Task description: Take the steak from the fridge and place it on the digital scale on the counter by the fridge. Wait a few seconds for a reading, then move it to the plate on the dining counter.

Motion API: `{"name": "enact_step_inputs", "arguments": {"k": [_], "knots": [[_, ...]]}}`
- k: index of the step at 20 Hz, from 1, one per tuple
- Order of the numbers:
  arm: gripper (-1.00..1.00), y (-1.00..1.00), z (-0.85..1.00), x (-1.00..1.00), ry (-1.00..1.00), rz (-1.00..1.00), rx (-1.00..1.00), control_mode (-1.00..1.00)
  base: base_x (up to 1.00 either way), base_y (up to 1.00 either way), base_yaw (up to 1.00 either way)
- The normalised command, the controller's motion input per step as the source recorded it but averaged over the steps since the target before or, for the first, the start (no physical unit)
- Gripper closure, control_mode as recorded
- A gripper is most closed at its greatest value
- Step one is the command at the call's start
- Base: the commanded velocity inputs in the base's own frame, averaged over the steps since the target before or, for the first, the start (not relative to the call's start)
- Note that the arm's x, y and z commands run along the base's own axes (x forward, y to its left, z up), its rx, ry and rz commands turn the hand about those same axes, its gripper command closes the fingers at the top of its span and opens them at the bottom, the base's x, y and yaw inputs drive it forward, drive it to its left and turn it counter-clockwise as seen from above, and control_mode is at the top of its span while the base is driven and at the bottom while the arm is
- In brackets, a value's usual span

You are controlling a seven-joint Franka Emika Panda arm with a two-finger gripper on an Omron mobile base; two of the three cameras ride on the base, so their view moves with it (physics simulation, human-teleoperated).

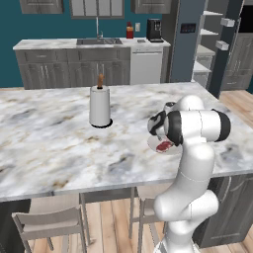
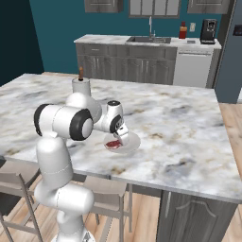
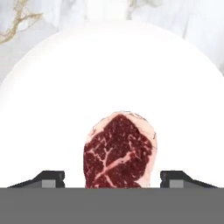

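The steak [image 3: 120, 151], a red marbled slab, lies flat on the round white plate [image 3: 109, 65]. My gripper [image 3: 112, 177] hangs just over it, open, one fingertip [image 3: 52, 177] on each side and white plate showing between each tip and the meat. From the base, the steak [image 1: 164, 146] [image 2: 113, 144] and plate [image 1: 153, 144] [image 2: 134, 142] sit near the front edge of the dining counter [image 1: 49, 138] [image 2: 189, 123], under the gripper [image 2: 122, 137]. The fridge [image 1: 185, 44] stands far right, door open. The digital scale is too small to make out on the far counter [image 1: 64, 44].
A paper towel roll [image 1: 100, 106] stands on the slab left of the plate. Grey stools [image 1: 49, 222] [image 2: 14, 189] sit under the near edge. A black coffee machine [image 1: 154, 29] and a red bottle [image 1: 130, 31] stand on the far counter.
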Motion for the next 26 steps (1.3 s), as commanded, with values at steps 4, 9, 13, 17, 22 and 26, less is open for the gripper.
{"name": "enact_step_inputs", "arguments": {"k": [4, 9, 13, 17, 22, 26], "knots": [[-1.0, -0.06, 0.0, 0.27, -0.16, 0.0, 0.0, -1.0, 0.0, 0.0, 0.0], [-1.0, -0.06, 0.23, 0.12, -0.18, -0.01, 0.0, -1.0, 0.0, 0.0, 0.0], [-1.0, -0.03, 0.93, -0.35, -0.23, 0.0, 0.04, -1.0, 0.0, 0.0, 0.0], [-1.0, 0.0, 1.0, -0.58, -0.03, 0.0, 0.15, -1.0, 0.0, 0.0, 0.0], [-1.0, 0.0, 1.0, -0.94, 0.1, 0.0, 0.18, -1.0, 0.0, 0.0, 0.0], [-1.0, 0.0, 0.99, -1.0, 0.28, 0.01, 0.13, -1.0, 0.0, 0.0, 0.0]]}}
